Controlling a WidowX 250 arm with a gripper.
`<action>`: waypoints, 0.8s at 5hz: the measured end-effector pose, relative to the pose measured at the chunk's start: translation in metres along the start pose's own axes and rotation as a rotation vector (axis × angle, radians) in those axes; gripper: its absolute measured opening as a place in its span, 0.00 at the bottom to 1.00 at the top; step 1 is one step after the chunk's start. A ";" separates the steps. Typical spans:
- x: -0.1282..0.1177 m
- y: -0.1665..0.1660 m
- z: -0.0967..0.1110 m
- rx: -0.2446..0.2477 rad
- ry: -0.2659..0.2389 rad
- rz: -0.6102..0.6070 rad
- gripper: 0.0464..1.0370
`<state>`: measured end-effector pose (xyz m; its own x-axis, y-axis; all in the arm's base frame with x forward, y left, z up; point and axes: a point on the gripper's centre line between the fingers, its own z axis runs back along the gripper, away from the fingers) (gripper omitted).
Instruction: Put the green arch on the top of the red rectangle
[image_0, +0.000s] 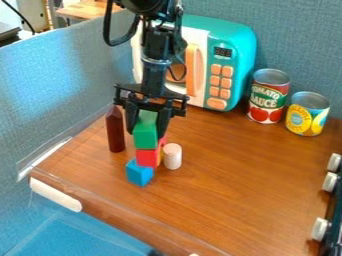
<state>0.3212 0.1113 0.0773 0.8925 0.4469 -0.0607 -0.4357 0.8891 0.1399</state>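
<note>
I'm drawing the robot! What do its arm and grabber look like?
The arm is black, with chunky joints and a greyish ring. A thick black cable loops out beside it. The gripper is black too, with a wide bar across its top and two dark fingers.

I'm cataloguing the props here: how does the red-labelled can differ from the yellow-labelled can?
The red-labelled can is taller, while the yellow-labelled can is squatter. The red-labelled can stands nearer the toy microwave; the yellow-labelled can stands farther from it, to the right in the picture. Both are round metal-topped cans standing upright.
</note>
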 end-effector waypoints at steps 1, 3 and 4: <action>-0.002 0.000 -0.001 -0.002 0.000 -0.005 0.64; -0.001 -0.004 0.005 -0.026 -0.032 -0.006 0.97; -0.001 -0.009 0.009 -0.051 -0.047 -0.008 0.96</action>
<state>0.3247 0.1022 0.0854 0.9001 0.4355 -0.0147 -0.4327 0.8972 0.0888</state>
